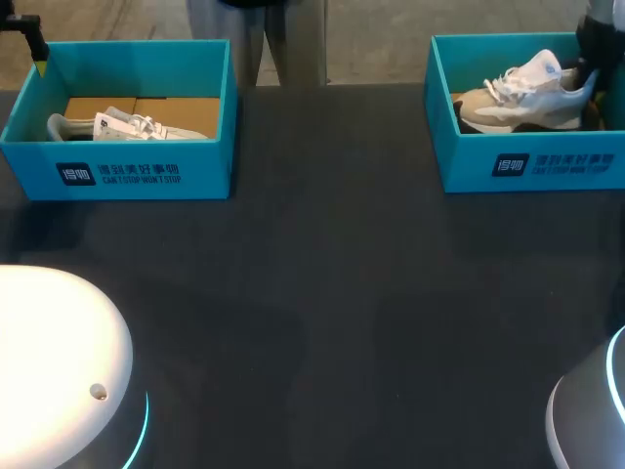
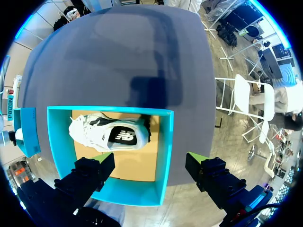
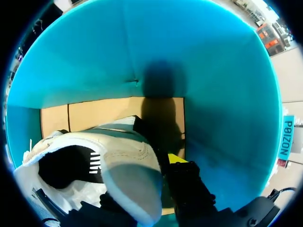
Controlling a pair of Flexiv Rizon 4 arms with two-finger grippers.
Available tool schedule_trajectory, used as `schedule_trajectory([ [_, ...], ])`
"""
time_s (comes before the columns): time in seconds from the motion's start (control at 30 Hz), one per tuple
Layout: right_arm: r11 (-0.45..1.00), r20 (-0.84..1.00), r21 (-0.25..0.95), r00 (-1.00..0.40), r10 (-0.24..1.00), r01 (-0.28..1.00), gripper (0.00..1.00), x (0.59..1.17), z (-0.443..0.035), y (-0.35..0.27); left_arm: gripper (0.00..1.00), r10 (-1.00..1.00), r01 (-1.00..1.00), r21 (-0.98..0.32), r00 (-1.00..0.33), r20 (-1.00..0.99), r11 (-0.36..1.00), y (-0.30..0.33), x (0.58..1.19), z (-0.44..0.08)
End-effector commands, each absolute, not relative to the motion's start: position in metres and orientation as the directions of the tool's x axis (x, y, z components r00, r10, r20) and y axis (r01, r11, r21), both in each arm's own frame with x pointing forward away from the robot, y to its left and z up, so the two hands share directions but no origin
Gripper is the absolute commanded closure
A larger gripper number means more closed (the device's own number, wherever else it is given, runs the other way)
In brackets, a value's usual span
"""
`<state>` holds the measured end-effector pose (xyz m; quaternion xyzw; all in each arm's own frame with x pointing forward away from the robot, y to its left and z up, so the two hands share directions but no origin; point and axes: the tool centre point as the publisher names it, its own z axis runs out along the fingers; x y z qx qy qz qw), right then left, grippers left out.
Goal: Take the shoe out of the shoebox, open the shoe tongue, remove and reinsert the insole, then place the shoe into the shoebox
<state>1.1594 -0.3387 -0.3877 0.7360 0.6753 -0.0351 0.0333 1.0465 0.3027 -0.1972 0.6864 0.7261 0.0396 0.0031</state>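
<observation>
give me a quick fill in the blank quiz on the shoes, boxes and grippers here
1. The white shoe in the left shoebox lies on its ___.
2. The left gripper hovers above that box and is ___ (open or shut).
3. The right gripper is down inside the right shoebox, at the ___ of the grey and white shoe.
Missing words: sole; open; heel.
</observation>
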Motion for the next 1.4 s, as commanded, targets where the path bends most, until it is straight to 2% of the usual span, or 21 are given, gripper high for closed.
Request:
schedule_trajectory([
  [0.03, -0.13, -0.094, -0.086, 0.121, 0.988, 0.988, 1.0, 1.155, -0.371, -0.34, 0.0, 0.997, 0.997, 0.064, -0.057, 0.052, 0.053, 0.303, 1.046, -0.197],
  [0.4, -0.217, -0.074, -0.072, 0.211, 0.975, 0.974, 1.0, 1.129, -0.319, -0.337, 0.0, 0.997, 0.997, 0.064, -0.057, 0.052, 0.053, 0.303, 1.046, -0.197],
  [0.9, -0.26, -0.125, 0.078, 0.268, 0.955, 0.963, 1.0, 1.105, -0.259, -0.313, 0.0, 0.997, 0.997, 0.064, -0.057, 0.052, 0.053, 0.303, 1.046, -0.197],
  [1.4, -0.272, -0.145, 0.152, 0.294, 0.945, 0.95, 1.0, 1.085, -0.193, -0.297, 0.0, 0.997, 0.997, 0.064, -0.057, 0.052, 0.053, 0.303, 1.046, -0.197],
])
